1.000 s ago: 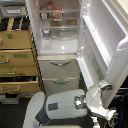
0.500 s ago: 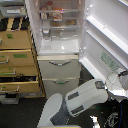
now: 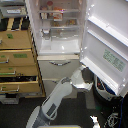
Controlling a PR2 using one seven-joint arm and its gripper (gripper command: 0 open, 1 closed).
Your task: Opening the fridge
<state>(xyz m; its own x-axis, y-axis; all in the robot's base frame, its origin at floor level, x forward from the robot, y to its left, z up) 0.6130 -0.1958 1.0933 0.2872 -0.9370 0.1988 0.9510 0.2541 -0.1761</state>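
Fridge [image 3: 59,47] stands beside the wooden cabinet [image 3: 17,57], its big door [image 3: 107,42] swung wide open. Gripper [image 3: 86,86] sits under the door's bottom corner; jaws too blurry to tell.

One fridge [image 3: 60,35] with one open door [image 3: 107,42], two lower drawers [image 3: 59,69] beneath its compartment, one wooden cabinet [image 3: 17,60] beside fridge, one robot arm [image 3: 60,97]
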